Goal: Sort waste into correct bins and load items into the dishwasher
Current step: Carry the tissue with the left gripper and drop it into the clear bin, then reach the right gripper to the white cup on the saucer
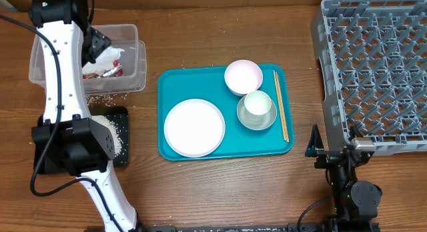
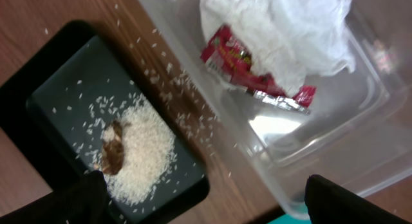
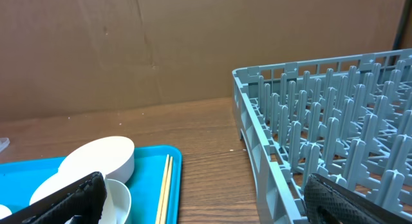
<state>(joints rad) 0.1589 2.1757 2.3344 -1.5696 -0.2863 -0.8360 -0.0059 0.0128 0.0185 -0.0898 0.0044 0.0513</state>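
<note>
My left gripper [image 1: 97,44] hangs open over the clear tub [image 1: 132,65], fingers wide and empty [image 2: 206,205]. In the tub [image 2: 335,140] lie the crumpled napkin [image 2: 277,31] and the red sauce packet [image 2: 251,73]. Beside it, the black tray [image 2: 58,89] holds a rice heap [image 2: 145,153] with a brown scrap [image 2: 112,156]. On the teal tray [image 1: 167,85] sit the plate [image 1: 194,127], bowl [image 1: 243,77], cup [image 1: 257,103] in the grey dish [image 1: 257,120], and chopsticks [image 1: 281,105]. My right gripper [image 1: 332,147] stands open and empty [image 3: 203,201] between tray and dish rack [image 1: 377,72].
Loose rice grains [image 1: 100,97] are scattered on the wood between the tub and the black tray [image 1: 121,119]. The left arm's white links [image 1: 63,79] cross above the black tray. A brown cardboard wall [image 3: 129,44] closes off the back of the table.
</note>
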